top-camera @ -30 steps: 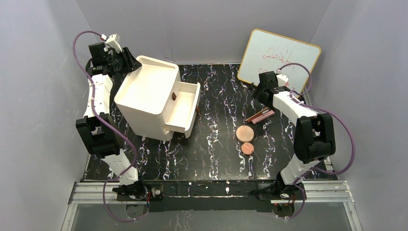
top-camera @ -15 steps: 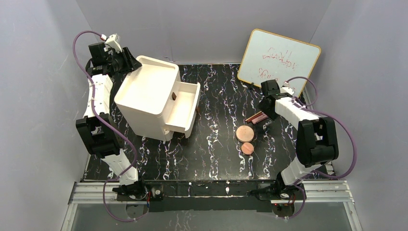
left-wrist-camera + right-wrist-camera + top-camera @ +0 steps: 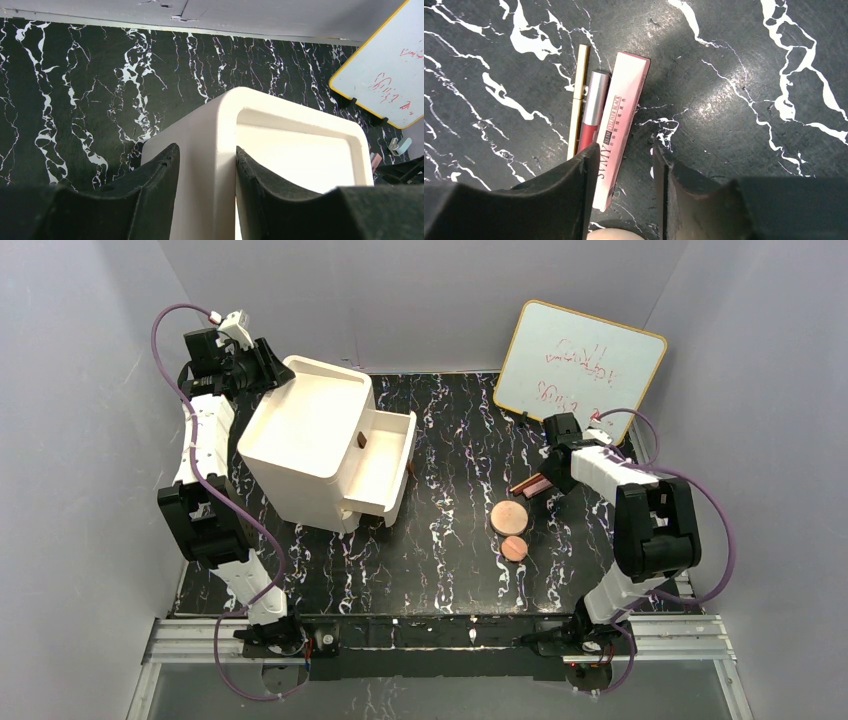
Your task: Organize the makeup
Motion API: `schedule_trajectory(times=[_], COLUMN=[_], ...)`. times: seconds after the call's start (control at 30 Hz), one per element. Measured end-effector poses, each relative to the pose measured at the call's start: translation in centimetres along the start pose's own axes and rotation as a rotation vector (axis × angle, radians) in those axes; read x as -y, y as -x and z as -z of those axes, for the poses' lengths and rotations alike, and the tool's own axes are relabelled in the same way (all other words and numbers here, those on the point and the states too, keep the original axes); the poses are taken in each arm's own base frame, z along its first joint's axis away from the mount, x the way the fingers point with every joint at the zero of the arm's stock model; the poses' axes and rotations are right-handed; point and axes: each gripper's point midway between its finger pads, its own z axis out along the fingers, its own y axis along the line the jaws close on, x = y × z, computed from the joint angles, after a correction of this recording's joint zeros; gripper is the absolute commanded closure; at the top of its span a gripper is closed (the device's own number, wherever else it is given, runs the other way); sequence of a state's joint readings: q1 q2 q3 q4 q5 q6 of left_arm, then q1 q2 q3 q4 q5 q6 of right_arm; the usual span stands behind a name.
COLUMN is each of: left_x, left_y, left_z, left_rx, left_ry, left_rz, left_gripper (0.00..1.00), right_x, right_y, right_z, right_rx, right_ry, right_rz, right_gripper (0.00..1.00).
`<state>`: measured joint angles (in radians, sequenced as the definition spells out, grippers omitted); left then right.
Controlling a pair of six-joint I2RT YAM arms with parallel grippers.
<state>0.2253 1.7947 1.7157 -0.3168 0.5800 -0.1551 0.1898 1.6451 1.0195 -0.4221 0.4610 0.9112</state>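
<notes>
Hard to read from above: slim sticks (image 3: 524, 486), half covered by right gripper (image 3: 546, 479), count there uncertain. Cut off at bottom edge of right wrist view: pale pink rim (image 3: 614, 234), not identifiable. Only a sliver at the edge of left wrist view: light-blue cylinder (image 3: 400, 146), below whiteboard (image 3: 385, 65).

Counted in right wrist view: three slim pieces side by side on black marbled table (image 3: 744, 100). These are gold pencil (image 3: 578, 97), gloss tube (image 3: 594, 112) with silver cap, and pink box (image 3: 623, 117). Counted from above: two copper-pink discs, larger disc (image 3: 508, 517) and smaller disc (image 3: 514, 548), close together, near slim sticks.

Right fingers (image 3: 569, 195) part-way apart, straddling near end of pink box. Finger on the tube's side at its edge, other finger clear of it. No grip visible.

Left gripper (image 3: 206, 155) part-way open astride wall of white drawer unit (image 3: 300, 165), a finger on each side. One drawer (image 3: 385, 465) pulled out.
</notes>
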Motion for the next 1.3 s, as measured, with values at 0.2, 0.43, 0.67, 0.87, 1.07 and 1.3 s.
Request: schedule_trajectory(times=[0.2,0.43,0.67,0.87,1.07,1.3], left_x=[0.0,0.0,0.0,0.0,0.0,0.0], left_y=[0.0,0.0,0.0,0.0,0.0,0.0], left_z=[0.0,0.0,0.0,0.0,0.0,-0.1], left_rx=[0.0,0.0,0.0,0.0,0.0,0.001], left_ry=[0.0,0.0,0.0,0.0,0.0,-0.003], left_rz=[0.002,0.002,0.002,0.002,0.003,0.006], left_gripper=[0.59,0.59,0.59,0.59,0.59,0.59], right_x=[0.1,-0.3,-0.6,-0.7,-0.5,-4.7], right_y=[-0.8,-1.0,-0.8,-0.5,-0.6,2.2], right_z=[-1.7,-2.5,-2.8,-3.0,-2.6,5.3], right_rx=[-0.02,-0.021,-0.013,-0.008,-0.009,0.114], right_ry=[-0.021,-0.017,-0.011,-0.011,-0.018,0.141], right_rz=[0.002,0.002,0.007,0.009,0.018,0.061], right_gripper=[0.51,0.52,0.82,0.99,0.99,0.99])
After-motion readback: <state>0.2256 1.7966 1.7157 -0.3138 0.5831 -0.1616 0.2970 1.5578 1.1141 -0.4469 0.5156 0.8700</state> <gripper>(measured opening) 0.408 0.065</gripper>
